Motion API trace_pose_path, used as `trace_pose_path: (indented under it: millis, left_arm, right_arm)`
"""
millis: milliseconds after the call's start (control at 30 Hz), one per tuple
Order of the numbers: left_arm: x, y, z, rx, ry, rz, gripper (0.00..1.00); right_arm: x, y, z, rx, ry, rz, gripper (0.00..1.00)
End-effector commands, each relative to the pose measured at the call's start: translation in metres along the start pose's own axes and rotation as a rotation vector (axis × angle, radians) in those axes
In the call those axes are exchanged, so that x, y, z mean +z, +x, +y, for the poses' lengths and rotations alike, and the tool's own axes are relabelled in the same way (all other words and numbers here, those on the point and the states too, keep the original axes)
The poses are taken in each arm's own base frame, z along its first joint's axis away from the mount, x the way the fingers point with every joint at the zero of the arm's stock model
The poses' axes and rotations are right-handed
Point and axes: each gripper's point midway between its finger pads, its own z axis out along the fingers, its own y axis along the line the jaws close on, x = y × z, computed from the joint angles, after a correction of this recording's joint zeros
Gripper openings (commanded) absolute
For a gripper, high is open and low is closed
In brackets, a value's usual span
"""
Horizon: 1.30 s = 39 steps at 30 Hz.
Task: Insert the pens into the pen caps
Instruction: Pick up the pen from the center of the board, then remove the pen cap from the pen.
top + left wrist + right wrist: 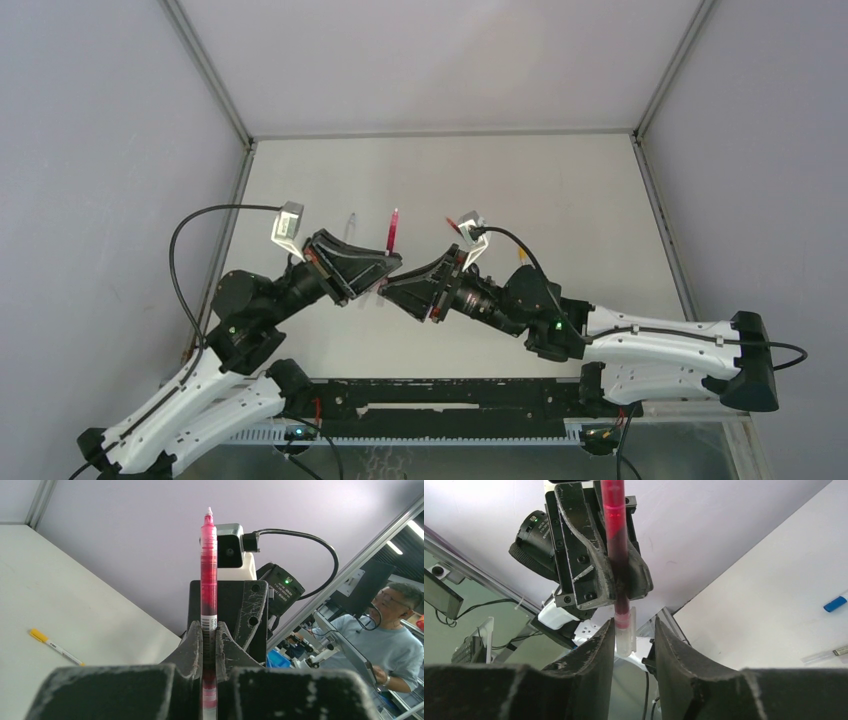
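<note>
My left gripper (210, 630) is shut on a red pen (208, 565), which stands up out of the jaws with its tip on top. In the top view the red pen (392, 232) sticks up where my left gripper (394, 263) and my right gripper (386, 290) meet above the table's middle. In the right wrist view the red pen (616, 545) passes down through the left gripper (619, 582). Its lower end wears a clear pen cap (624, 636). The cap hangs between the spread jaws of my right gripper (634, 632), close to the left finger with a gap on the right.
A yellow-ended pen (54, 647) lies on the white table (40, 595) to the right. A clear pen (351, 225) lies behind the grippers. A blue cap (835, 603) and another clear pen (824, 655) lie at the right. Grey walls enclose the table.
</note>
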Motion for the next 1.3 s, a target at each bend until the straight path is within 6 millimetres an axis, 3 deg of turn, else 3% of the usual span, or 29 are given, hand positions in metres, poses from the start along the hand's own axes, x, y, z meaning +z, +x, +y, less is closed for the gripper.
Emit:
trace_pose_path:
  millis: [0,233,933,1267]
  left_arm:
    - [-0.004,-0.036,-0.045,0.051,0.112,-0.094,0.0]
    - [-0.006,-0.039,-0.048,0.058,0.119,-0.105,0.0]
    - [-0.015,-0.052,-0.062,0.059,0.161,-0.173,0.0]
    - [-0.02,-0.053,-0.071,0.06,0.21,-0.188,0.0]
  right_arm:
    - [-0.005,-0.016,0.011,-0.042,-0.019,-0.03,0.45]
    - [-0.011,-0.017,0.022,-0.116,-0.076,-0.021,0.54]
    - [-0.022,-0.016,0.035,-0.186,-0.144,-0.007,0.53]
    - [-0.019,-0.034,0.082,-0.195,-0.327,-0.123,0.51]
